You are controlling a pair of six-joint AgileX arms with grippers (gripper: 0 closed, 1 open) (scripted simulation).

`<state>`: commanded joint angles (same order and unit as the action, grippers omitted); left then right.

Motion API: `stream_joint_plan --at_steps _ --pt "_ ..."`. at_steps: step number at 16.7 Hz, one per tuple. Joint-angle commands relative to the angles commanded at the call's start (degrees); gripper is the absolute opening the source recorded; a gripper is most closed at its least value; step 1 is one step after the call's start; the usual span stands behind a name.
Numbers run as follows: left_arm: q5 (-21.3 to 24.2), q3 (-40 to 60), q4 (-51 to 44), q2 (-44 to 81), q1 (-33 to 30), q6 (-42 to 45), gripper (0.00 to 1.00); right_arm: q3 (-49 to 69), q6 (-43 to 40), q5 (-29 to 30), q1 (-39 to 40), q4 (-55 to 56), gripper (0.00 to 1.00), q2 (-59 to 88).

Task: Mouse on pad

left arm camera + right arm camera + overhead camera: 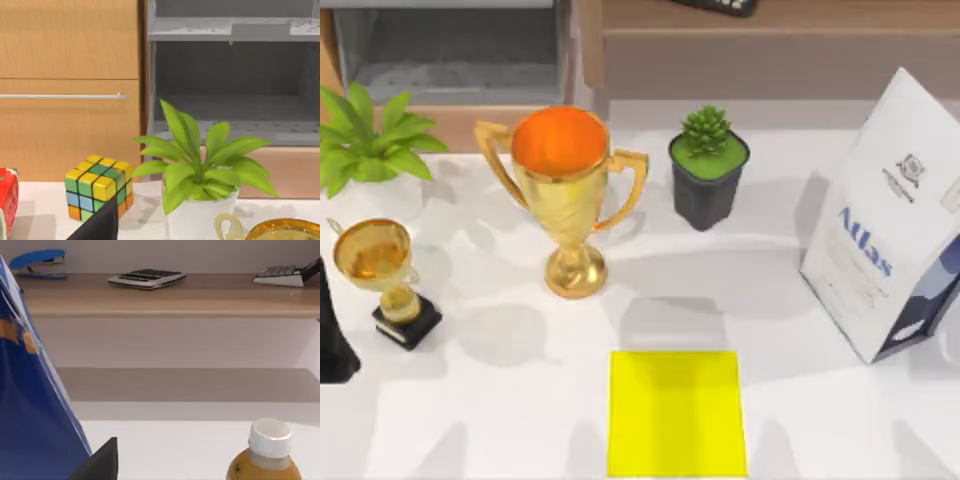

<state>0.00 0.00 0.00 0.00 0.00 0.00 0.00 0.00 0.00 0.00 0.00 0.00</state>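
While the yellow pad (677, 413) lies bare at lower centre, finding and grasping the mouse seems next; I cannot tell either gripper's state.

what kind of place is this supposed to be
Probably a rendered office or study desk. A calculator, a blue stapler and a keyboard sit on a wooden shelf behind the white table, which holds a yellow pad, a big gold trophy and potted plants.
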Motion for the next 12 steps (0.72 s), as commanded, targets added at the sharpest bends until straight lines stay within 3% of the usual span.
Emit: stream_joint_plan --at_steps 6,12 --pt "0.0 0.0 0.0 0.0 0.0 0.0 1.0 5.54 -1.25 0.04 -0.79 -4.94 1.0 5.87" --pt "0.0 0.0 0.0 0.0 0.0 0.0 1.0 30.56 -6.49 -0.48 -3.21 -22.81 1.0 32.53"
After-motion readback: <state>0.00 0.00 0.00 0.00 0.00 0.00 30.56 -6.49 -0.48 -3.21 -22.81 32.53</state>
